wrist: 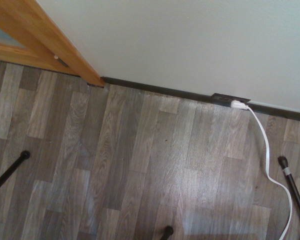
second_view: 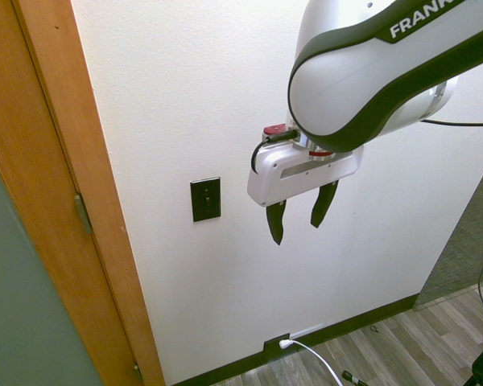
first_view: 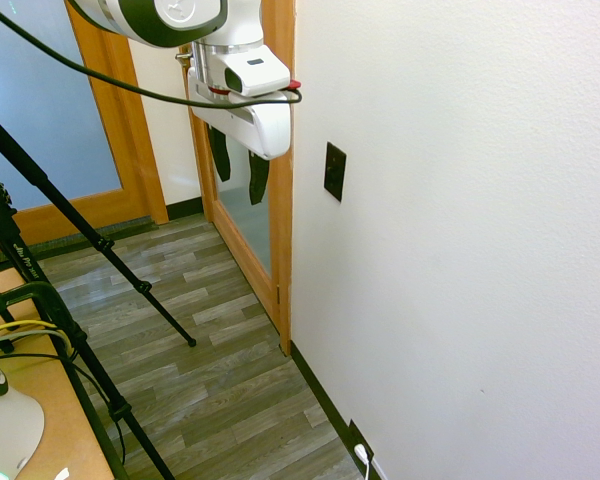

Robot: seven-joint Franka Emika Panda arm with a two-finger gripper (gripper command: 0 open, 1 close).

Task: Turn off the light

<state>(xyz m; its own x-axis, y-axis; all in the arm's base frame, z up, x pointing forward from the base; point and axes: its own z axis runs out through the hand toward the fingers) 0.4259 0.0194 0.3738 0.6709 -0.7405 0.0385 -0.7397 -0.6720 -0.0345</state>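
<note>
In the first exterior view, the claw (first_view: 238,165) hangs at upper centre, fingers spread and empty, left of the dark switch plate (first_view: 334,171) on the white wall (first_view: 460,250). In the second, the switch plate (second_view: 205,199) sits centre-left, apart from the claw (second_view: 299,214). The wrist view shows plank flooring (wrist: 130,165) and a white plug (wrist: 238,105) in the baseboard outlet.

Light: I see even, bright room light on the wall (second_view: 185,96).
Shadows: faint.
Focus: my wrist view slightly soft.

white wall (first_view: 460,250), grey wood-plank floor (first_view: 220,370), orange wooden door frame (first_view: 278,200)
</note>
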